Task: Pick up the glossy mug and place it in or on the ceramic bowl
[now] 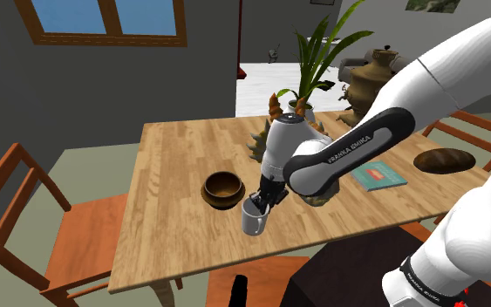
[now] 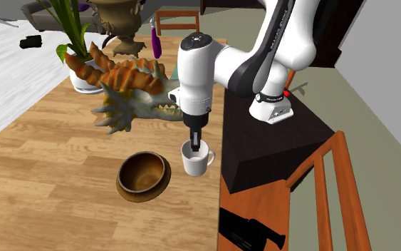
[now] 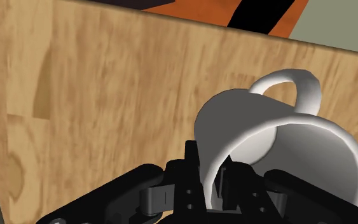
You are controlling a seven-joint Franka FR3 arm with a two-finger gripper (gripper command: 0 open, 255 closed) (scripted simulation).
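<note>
Beside the brown bowl (image 2: 121,173), the black pincer (image 2: 194,145) pinches the white mug (image 2: 200,165) by its rim wall: rigid, slick, probably light and breakable.

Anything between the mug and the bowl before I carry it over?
Nothing visible. The end effector straddles the rim of the white mug, and only bare table separates it from the brown bowl. The dragon figure sits behind, off that path.

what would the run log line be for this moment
phase: grasp | gripper: shut on mug wall, one finger inside | mug: white, upright, beside bowl | bowl: brown, empty | lift: cannot tell
</note>
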